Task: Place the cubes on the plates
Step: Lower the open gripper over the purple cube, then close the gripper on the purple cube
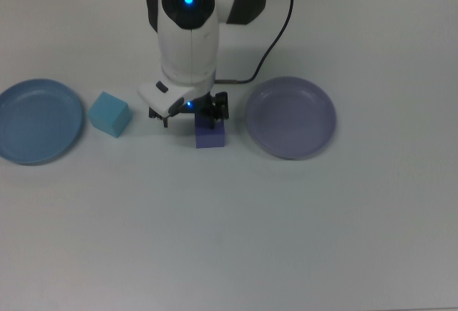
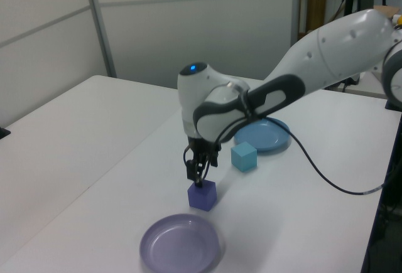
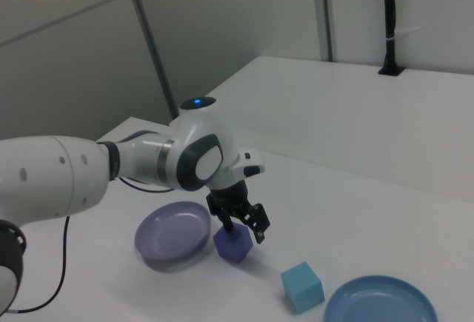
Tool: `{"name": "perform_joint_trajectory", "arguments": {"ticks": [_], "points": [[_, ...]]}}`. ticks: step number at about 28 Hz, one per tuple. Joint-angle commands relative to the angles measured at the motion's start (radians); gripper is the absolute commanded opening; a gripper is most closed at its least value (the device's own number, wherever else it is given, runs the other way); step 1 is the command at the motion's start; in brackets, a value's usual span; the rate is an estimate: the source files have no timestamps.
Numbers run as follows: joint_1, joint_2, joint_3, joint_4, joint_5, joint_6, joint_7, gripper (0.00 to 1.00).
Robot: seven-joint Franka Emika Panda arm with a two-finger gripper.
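Observation:
The purple-blue cube rests on the white table between the two plates. My gripper hangs open just above it, fingers pointing down, a little toward the top view's left of the cube. The light cyan cube lies beside the blue plate. The lavender plate sits at the top view's right of the purple-blue cube. Both plates hold nothing.
A black cable trails from the arm across the table. In the left view the table's edge runs down the right side. A black post stands at the far table in the right view.

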Motion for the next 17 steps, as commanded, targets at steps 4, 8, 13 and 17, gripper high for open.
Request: {"name": "perform_joint_trajectory", "arguments": {"ticks": [4,8,13,17], "points": [[0.031,-0.040,-0.009,-0.009,-0.030,0.024,0.058,1.00],[0.025,-0.078,-0.006,-0.006,-0.022,-0.038,0.050,1.00],[0.031,-0.084,-0.006,-0.004,-0.021,-0.058,0.042,1.00],[0.042,-0.060,-0.002,-0.006,-0.021,-0.052,0.048,1.00]]}}
